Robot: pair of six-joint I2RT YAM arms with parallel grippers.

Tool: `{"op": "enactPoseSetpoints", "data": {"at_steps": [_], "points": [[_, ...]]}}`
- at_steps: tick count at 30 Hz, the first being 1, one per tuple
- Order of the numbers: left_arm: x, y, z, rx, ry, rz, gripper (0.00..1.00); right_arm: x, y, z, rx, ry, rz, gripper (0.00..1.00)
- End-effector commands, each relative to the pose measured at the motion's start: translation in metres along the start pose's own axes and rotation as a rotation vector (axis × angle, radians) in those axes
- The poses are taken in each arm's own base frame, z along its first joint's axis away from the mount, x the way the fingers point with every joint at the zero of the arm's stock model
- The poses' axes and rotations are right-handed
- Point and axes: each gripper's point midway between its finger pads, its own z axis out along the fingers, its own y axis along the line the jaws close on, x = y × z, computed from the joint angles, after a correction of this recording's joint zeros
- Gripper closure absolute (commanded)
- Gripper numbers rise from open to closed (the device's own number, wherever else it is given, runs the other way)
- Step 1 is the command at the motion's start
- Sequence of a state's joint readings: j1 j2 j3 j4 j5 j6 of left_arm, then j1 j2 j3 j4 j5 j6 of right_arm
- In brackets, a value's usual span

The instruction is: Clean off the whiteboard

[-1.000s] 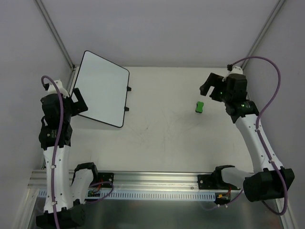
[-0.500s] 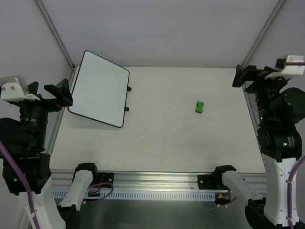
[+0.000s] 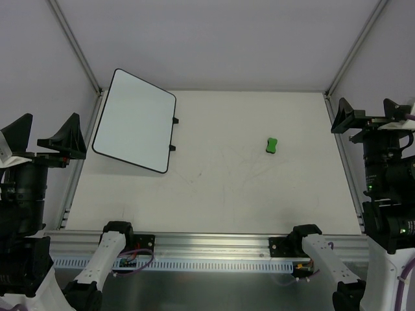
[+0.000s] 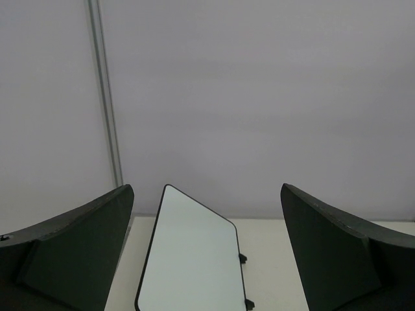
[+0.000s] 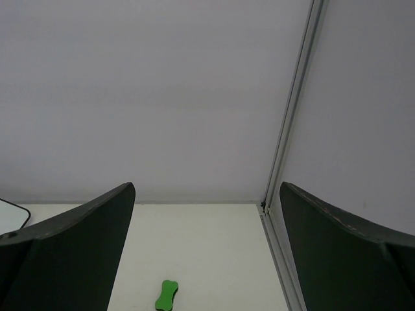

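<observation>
Jaws of the left gripper (image 3: 44, 135) and right gripper (image 3: 368, 118) stand wide apart, empty, while the flat white black-rimmed whiteboard (image 3: 135, 120) sits at the far left corner of the pale table (image 3: 227, 201), apart from a small green eraser block (image 3: 272, 145).

White table (image 3: 214, 207), whiteboard (image 3: 135, 120) far left (blank), green eraser (image 3: 272, 145) right of centre

White whiteboard (image 3: 135, 121) (black-rimmed), green eraser (image 3: 272, 145)

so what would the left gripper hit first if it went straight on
Likely the back wall: the left gripper points about level, and the whiteboard lies ahead but below that line. Depth is unclear.
</observation>
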State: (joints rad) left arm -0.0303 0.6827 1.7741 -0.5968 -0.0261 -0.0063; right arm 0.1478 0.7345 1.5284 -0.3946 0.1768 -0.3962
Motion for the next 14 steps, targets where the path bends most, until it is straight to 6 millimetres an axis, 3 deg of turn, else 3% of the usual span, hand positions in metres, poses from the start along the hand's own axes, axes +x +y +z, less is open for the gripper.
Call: {"op": "enactPoseSetpoints", "data": {"at_steps": [1,14], "points": [[-0.0139,0.0054,-0.0095,-0.020,-0.041,0.024,0.01,-0.0245,-0.0054,-0.0083,0.006,-0.068,-0.024,0.01],[-0.0117,0.0085,-0.0094,-0.030,-0.036,0.032,0.01,-0.0275,0.0003,-0.0064,-0.023,-0.075,-0.013,0.01]]}}
